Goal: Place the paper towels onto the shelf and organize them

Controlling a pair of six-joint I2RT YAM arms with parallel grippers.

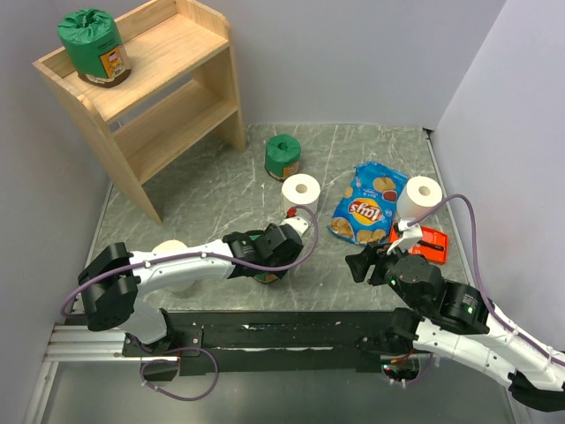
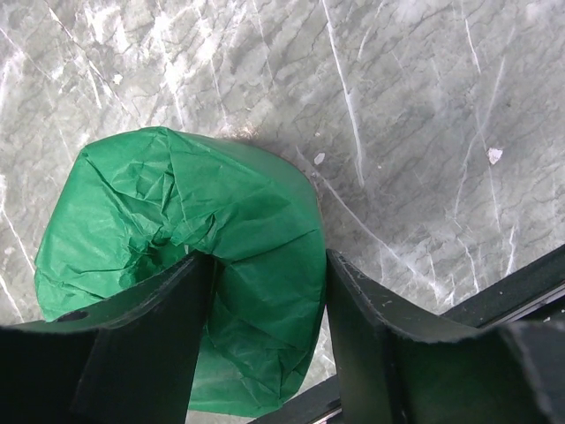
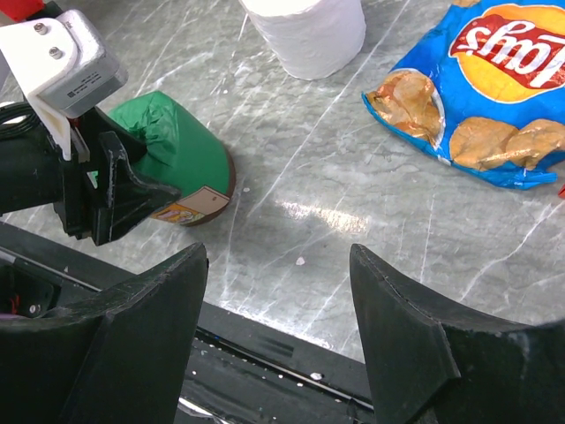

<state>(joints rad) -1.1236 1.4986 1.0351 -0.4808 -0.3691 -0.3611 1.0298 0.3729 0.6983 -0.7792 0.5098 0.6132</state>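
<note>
**Left fingers close on a green roll**

Top view: shelf [image 1: 181,49] upper left, a shelf-top roll [image 1: 93,46] on it; left gripper [image 1: 264,268] low centre. Left wrist: fingers [image 2: 150,353] straddle one side of the wrapped roll [image 2: 177,221], lower left. Right wrist: right gripper [image 3: 278,265] spread apart at the bottom, holding nothing.

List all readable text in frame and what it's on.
"Lay's": blue chip bag, upside down in the right wrist view.
Orange-brown label, far green roll on the shelf: too small to read.
Label, near green roll: blurred.
Red packet: print illegible.
</note>
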